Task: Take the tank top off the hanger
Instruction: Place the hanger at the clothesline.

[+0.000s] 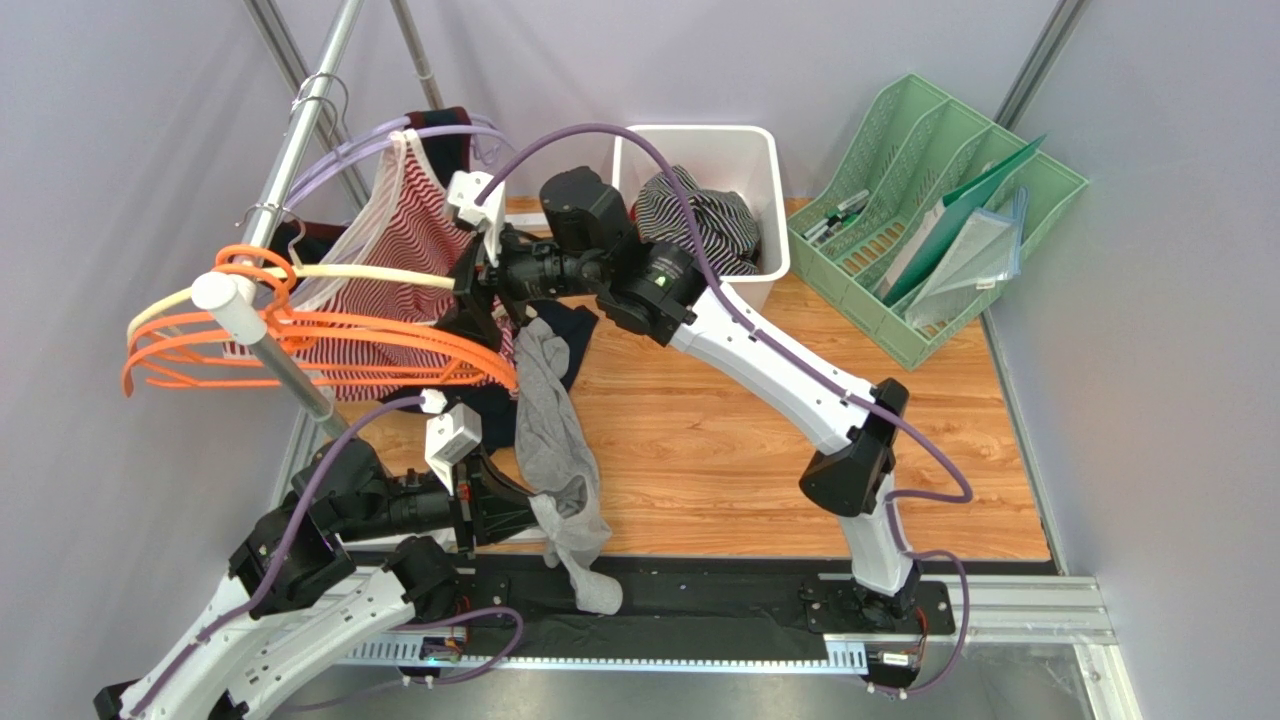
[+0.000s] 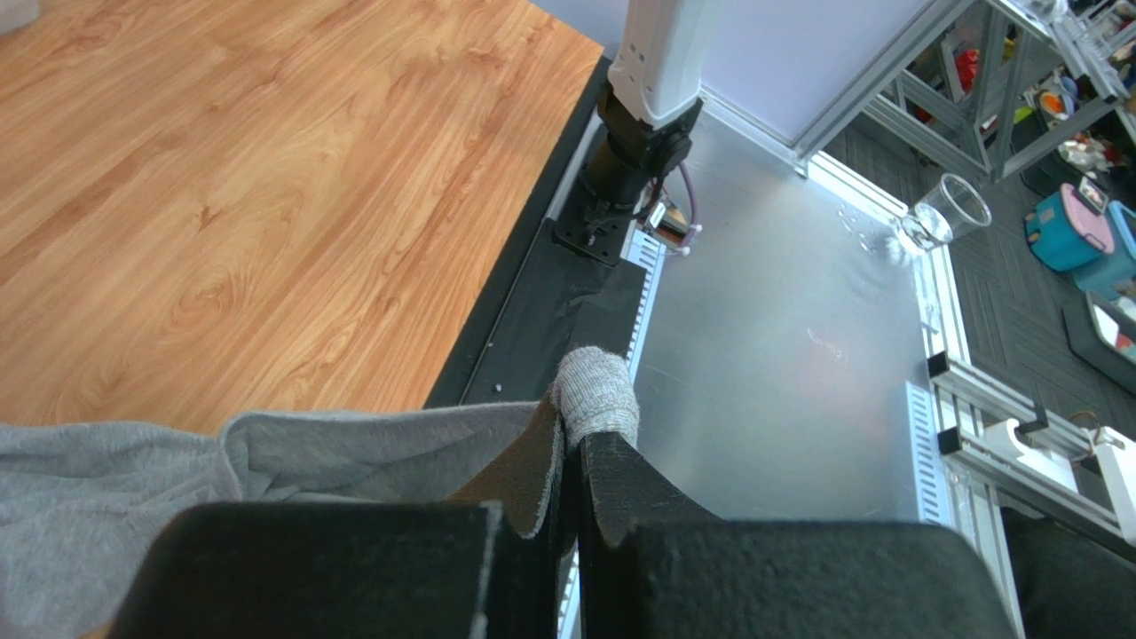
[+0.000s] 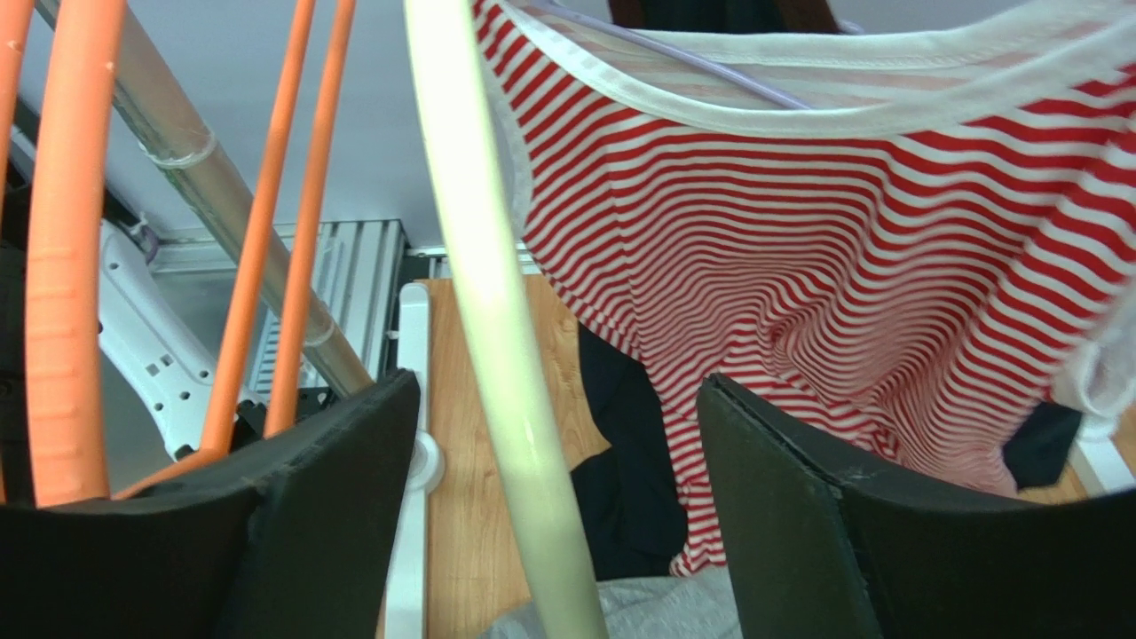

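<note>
Your left jaws are pressed together on a fold of the grey tank top (image 2: 267,466), and a nub of the cloth pokes out past their tips. Your right jaws stand well apart, with the cream hanger (image 3: 494,333) running through the gap between them. From the top camera, the tank top's upper end is bunched at that hanger's right end. The rest trails down from there over the counter (image 1: 721,435) to the left jaws near the front edge. You cannot tell whether a strap is still hooked on the hanger. A red-striped top (image 3: 827,266) hangs just behind the cream hanger, and a dark garment (image 1: 568,327) lies beside the hanger's right end. The orange hangers (image 1: 301,342) crowd the near side of the cream hanger on the same rail (image 1: 286,165). A white bin (image 1: 759,150) sits well off to the hanger's right.
</note>
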Motion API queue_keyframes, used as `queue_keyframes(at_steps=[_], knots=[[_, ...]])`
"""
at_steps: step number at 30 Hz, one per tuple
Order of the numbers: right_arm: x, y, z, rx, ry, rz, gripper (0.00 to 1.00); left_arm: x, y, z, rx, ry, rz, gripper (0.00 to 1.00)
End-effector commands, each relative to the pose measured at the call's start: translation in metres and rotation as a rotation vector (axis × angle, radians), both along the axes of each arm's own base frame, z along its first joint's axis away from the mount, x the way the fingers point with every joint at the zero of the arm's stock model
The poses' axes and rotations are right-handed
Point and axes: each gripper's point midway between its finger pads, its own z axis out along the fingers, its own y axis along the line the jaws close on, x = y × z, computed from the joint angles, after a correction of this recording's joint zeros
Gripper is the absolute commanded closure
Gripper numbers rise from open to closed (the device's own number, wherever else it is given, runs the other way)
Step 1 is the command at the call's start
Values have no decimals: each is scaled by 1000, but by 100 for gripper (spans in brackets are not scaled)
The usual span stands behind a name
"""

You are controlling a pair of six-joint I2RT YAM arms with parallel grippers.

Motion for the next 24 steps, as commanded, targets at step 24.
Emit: queue_keyframes(at_steps=[24], knots=[[5,-221,3,65,103,-590,0,-34,-13,97,-183,-153,-256,100]])
